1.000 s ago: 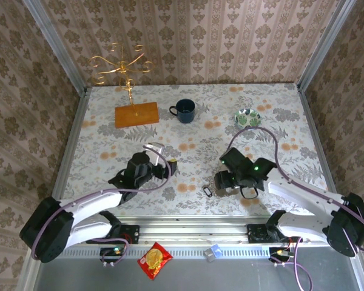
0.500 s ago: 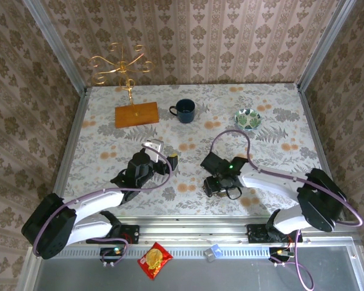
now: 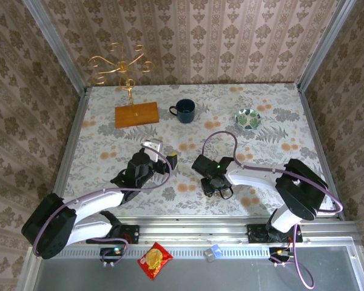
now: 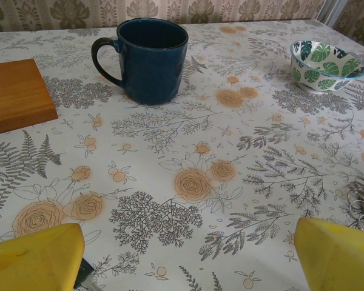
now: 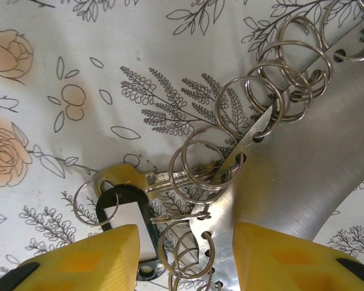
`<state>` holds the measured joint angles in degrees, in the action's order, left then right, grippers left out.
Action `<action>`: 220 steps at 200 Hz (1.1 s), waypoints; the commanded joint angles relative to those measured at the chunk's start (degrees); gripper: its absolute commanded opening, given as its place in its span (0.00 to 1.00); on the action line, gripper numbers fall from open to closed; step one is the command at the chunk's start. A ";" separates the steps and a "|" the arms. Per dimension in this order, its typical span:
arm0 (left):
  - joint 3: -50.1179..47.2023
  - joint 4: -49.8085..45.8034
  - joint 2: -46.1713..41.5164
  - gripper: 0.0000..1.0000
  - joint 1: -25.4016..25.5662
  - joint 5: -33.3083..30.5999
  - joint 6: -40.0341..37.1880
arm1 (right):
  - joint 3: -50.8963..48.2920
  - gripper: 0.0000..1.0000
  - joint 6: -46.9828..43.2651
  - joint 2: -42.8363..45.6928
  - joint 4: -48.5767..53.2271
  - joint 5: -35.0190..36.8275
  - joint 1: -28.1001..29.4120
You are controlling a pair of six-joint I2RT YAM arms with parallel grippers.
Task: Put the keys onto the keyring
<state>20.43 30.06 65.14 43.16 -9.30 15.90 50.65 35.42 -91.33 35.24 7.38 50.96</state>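
In the right wrist view the keyring (image 5: pixel 303 163) lies flat on the cloth, a curved shiny metal band with several split rings (image 5: pixel 249 109) through holes along its edge. A key with a yellow head (image 5: pixel 118 179) lies beside it, its blade under two rings. A black tag with a white label (image 5: pixel 124 212) rests on the key's head. My right gripper (image 5: pixel 185 260) hangs just above, jaws apart astride rings and the band's edge, gripping nothing. My right gripper (image 3: pixel 211 185) covers the bunch in the top view. My left gripper (image 4: pixel 188 267) is open over bare cloth, the rings (image 4: pixel 363 206) to its right.
A dark blue mug (image 3: pixel 184 110) and a leaf-patterned bowl (image 3: pixel 247 118) stand at the back. A wooden base (image 3: pixel 136 114) with a gold wire stand (image 3: pixel 118 63) is back left. A red packet (image 3: pixel 155 259) lies below the table's front rail.
My right arm has swung left and come down over the bunch of rings, and its jaws have narrowed. The left arm has hardly moved.
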 commanded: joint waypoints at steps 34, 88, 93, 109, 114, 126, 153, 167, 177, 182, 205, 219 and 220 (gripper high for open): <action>0.05 1.38 -0.32 0.89 0.44 -0.81 0.93 | 1.81 0.35 2.20 -1.32 2.03 5.98 0.31; 0.20 1.31 -0.46 0.89 0.44 -1.07 1.04 | 1.95 0.29 2.35 -1.92 2.78 8.60 -1.17; 0.18 1.24 -0.46 0.89 0.44 -1.01 1.05 | 1.87 0.29 2.36 -1.92 2.75 8.61 -1.48; 0.23 1.20 -0.61 0.89 0.44 -1.03 0.89 | 1.52 0.29 2.35 -1.68 2.63 8.92 -2.33; 0.23 0.99 -0.65 0.89 0.39 -1.06 0.89 | 1.34 0.28 2.37 -1.59 2.61 9.09 -2.63; 0.27 0.87 -0.79 0.89 0.44 -1.14 0.84 | 1.02 0.27 2.36 -1.29 2.64 9.39 -3.31; 0.37 0.87 -0.64 0.89 0.44 -1.20 0.73 | -0.15 0.27 2.20 -0.43 2.31 9.50 -5.40; 0.57 0.85 -0.48 0.89 0.43 -1.19 0.55 | -0.81 0.27 2.20 -0.01 2.12 9.41 -6.68; 0.75 0.83 -0.46 0.89 0.40 -1.22 0.45 | -1.34 0.27 2.04 0.38 2.00 9.16 -7.69; 0.84 0.81 -0.41 0.89 0.44 -1.17 0.37 | -1.55 0.27 1.90 0.61 1.86 8.86 -8.07; 1.31 0.77 -0.28 0.89 0.44 -1.18 0.10 | -2.09 0.30 0.60 2.23 1.20 5.78 -9.09; 1.55 0.53 -0.27 0.89 0.44 -1.10 -0.16 | -2.19 0.34 -0.03 4.23 2.07 2.47 -8.97; 1.59 0.52 -0.28 0.89 0.44 -1.13 -0.12 | -2.21 0.34 -0.06 4.32 2.14 2.29 -8.91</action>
<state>20.45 30.04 65.14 43.16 -9.52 15.88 49.06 35.97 -90.94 36.18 13.72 41.93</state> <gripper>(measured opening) 0.886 0.319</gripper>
